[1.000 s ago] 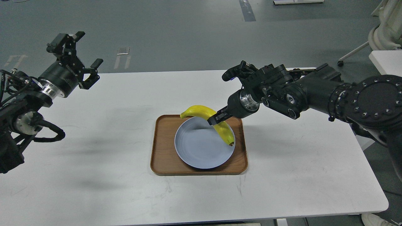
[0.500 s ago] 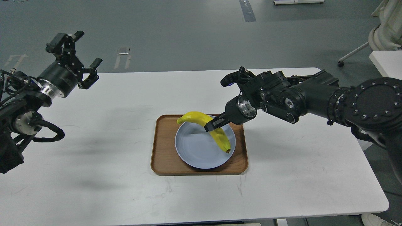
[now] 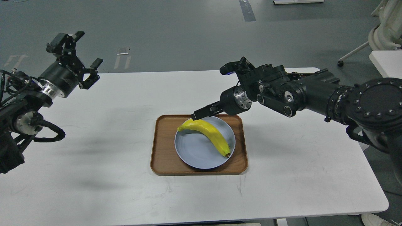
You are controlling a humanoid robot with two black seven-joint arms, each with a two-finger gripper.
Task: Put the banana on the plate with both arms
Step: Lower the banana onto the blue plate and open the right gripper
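Note:
The yellow banana (image 3: pixel 210 133) lies across the pale blue plate (image 3: pixel 194 152), its dark tip near the plate's right rim and its stem end over the left rim. My right gripper (image 3: pixel 201 113) hovers just above and behind the banana's stem end, free of it, its fingers seen from the side and holding nothing. My left gripper (image 3: pixel 89 47) is open and empty, raised over the table's far left edge, well away from the plate.
The plate sits in a brown wooden tray (image 3: pixel 163 157) at the middle of the white table (image 3: pixel 298 163). A white chair base (image 3: pixel 386 34) and another white table (image 3: pixel 388 61) stand at the far right, off the table.
The right gripper lowered the banana onto the plate, let go of it, and moved up and left off it. The left arm has stayed nearly still.

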